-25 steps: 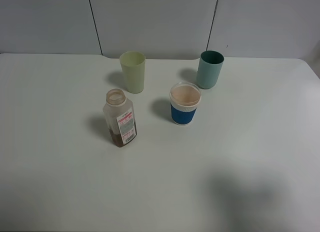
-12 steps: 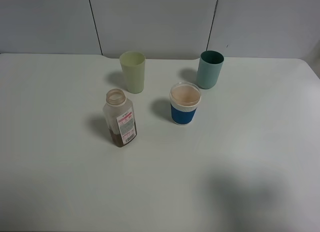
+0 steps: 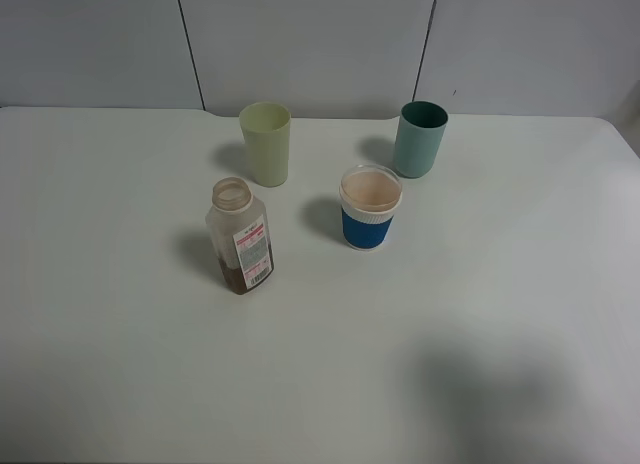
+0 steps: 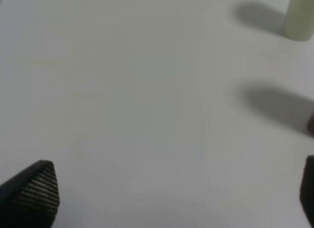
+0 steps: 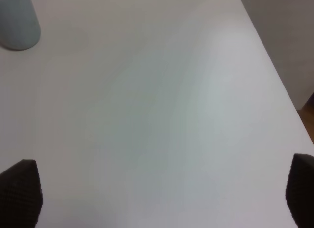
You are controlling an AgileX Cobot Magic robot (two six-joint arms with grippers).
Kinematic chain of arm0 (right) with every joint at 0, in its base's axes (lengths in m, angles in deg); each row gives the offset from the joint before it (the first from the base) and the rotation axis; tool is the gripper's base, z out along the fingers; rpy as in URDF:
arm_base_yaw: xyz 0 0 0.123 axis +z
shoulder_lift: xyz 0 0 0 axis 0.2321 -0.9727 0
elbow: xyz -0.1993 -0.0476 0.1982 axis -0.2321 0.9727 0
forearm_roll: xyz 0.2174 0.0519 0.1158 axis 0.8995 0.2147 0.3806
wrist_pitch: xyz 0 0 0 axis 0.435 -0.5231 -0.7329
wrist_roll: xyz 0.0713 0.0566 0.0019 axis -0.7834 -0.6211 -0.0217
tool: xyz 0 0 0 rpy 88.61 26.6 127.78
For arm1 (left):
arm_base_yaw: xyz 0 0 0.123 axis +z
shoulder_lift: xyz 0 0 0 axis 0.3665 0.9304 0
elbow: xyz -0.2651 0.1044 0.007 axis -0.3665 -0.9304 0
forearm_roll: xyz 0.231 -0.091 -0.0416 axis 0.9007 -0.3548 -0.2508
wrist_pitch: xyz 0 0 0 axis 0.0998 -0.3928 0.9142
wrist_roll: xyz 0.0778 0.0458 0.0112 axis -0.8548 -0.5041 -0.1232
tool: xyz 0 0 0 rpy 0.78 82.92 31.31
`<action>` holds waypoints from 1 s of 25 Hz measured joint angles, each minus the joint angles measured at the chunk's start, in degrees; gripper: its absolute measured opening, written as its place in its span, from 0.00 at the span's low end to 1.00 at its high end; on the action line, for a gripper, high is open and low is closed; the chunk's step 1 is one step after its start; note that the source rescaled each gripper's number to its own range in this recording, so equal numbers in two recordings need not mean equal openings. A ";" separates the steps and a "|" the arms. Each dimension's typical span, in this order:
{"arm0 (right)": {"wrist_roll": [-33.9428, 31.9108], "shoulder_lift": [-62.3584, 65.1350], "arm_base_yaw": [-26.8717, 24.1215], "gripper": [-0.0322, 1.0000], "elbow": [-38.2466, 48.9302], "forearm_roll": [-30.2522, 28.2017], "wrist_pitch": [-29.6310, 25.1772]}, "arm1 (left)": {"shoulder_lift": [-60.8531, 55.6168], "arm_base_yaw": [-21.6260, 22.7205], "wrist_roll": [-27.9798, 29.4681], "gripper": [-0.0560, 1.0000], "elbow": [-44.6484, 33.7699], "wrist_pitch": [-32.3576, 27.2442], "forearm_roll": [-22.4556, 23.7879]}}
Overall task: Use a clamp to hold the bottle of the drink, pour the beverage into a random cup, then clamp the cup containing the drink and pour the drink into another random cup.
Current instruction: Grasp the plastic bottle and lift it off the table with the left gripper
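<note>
nothing has moved — bottle upright; left gripper and right gripper gape wide, empty.

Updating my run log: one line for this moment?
bottle standing, ungrasped | left gripper open | right gripper open | pour not started

The bottle stands uncapped left of the frame's centre. It is clear and squarish, with a wide round neck and a white label printed in red-pink. The beverage, dark brown, fills only its lowest part. The cup stands upright to the bottle's right, apart from it, with a clear rim, white band, blue sleeve and tan inside. The tumbler, tall, tapered and pale yellow-green, stands upright above the bottle in the frame, apart from both.
</note>
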 joint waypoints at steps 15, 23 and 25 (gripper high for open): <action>0.00 0.00 0.00 1.00 0.00 0.00 0.00 | 0.00 0.00 0.00 1.00 0.00 0.00 0.00; 0.00 0.00 0.00 1.00 0.00 0.00 0.00 | 0.00 0.00 0.00 1.00 0.00 0.00 0.00; 0.00 0.00 0.00 1.00 0.00 0.00 0.00 | 0.00 0.00 0.00 1.00 0.00 0.00 0.00</action>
